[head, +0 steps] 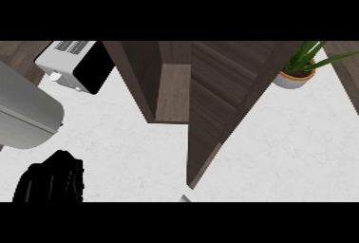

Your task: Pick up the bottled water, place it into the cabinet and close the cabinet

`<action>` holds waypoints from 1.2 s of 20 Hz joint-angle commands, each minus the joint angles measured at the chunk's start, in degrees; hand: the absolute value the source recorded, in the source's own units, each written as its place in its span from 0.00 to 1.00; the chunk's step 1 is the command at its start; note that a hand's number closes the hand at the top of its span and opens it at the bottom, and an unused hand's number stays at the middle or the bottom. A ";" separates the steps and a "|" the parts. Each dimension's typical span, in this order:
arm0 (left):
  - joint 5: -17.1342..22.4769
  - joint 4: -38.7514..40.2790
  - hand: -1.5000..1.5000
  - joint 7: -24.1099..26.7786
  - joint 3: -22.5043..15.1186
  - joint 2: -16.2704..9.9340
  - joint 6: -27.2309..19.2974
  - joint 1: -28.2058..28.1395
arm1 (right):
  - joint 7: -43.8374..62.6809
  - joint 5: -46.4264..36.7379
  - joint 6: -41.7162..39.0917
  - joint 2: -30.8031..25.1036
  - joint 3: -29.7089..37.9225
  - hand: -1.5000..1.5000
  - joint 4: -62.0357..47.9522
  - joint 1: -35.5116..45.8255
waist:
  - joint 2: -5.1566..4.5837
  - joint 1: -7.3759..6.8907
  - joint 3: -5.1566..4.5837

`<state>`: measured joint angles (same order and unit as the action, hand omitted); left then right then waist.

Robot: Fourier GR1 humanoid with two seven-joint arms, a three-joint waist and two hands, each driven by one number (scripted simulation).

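Observation:
No bottled water shows anywhere in the head view. The dark wood cabinet (210, 76) stands in the middle at the back. Its door (224, 123) is swung out over the white counter (280, 142), and a lighter shelf edge (173, 92) shows inside. My left hand (49, 180) is a black shape at the lower left, well left of the door's tip. Its grey forearm (24, 114) fills the left edge above it. My right hand does not show.
A white appliance with a black front (73, 66) sits at the back left. A potted green plant (298, 73) stands at the back right. A small grey tip (184, 198) pokes in at the lower edge; what it is cannot be told.

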<state>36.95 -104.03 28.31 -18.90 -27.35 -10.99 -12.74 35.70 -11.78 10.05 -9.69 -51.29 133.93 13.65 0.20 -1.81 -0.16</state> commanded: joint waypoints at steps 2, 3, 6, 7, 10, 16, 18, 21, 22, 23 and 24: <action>0.44 -0.57 1.00 1.21 1.67 -0.83 2.03 -1.74 | 4.03 -1.13 7.44 9.18 1.05 1.00 -10.01 13.78 | -0.19 -0.48 -0.11; 0.58 -3.83 1.00 0.75 1.94 -1.90 1.94 -3.98 | 2.47 -1.57 7.77 9.16 1.61 1.00 -12.49 14.40 | -0.15 -0.74 -0.02; 3.42 -2.08 1.00 0.49 4.78 -4.02 5.93 -4.15 | 3.37 1.39 10.36 9.17 7.02 1.00 -15.14 17.75 | -0.41 -1.07 -0.04; 3.12 -0.41 1.00 1.46 4.53 -3.01 5.93 -4.49 | 2.26 1.80 12.25 9.18 6.88 1.00 -18.13 18.06 | -0.53 -1.19 -0.05; 5.07 1.38 1.00 1.34 7.63 -4.19 8.82 -3.91 | 1.20 9.49 14.00 9.44 12.91 1.00 -23.95 24.21 | -0.53 -0.27 0.05; 5.85 1.25 1.00 3.44 11.17 -6.88 13.95 -8.05 | -8.06 24.61 6.32 9.63 24.73 1.00 -41.02 29.96 | -0.76 -0.84 0.12; 2.57 -1.00 1.00 3.37 6.77 -3.77 11.07 -9.69 | -9.51 28.08 1.65 9.66 30.09 1.00 -47.10 32.70 | -0.74 -0.54 0.16; 4.91 1.92 1.00 5.19 11.46 -6.11 16.61 -11.45 | -14.98 27.93 -2.53 9.67 32.41 1.00 -56.62 35.15 | -0.61 -0.25 0.13; 4.59 -2.66 1.00 3.60 10.32 -5.58 14.00 -12.30 | -15.14 30.00 -6.26 7.47 37.27 1.00 -59.23 37.66 | -0.70 -0.57 0.18; 4.47 0.84 1.00 4.46 11.64 -5.17 15.90 -11.32 | -18.24 28.36 -7.25 8.10 34.64 1.00 -58.94 33.03 | -0.46 0.56 0.16; 5.11 -1.02 1.00 2.25 11.26 -4.97 14.07 -9.71 | -18.78 28.00 -7.92 7.33 37.44 1.00 -64.44 38.09 | -0.63 0.21 0.16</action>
<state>41.34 -104.59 31.75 -8.75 -32.57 2.72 -23.14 21.72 15.30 6.84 -1.01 -19.24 80.81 47.63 -0.10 -1.98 -0.02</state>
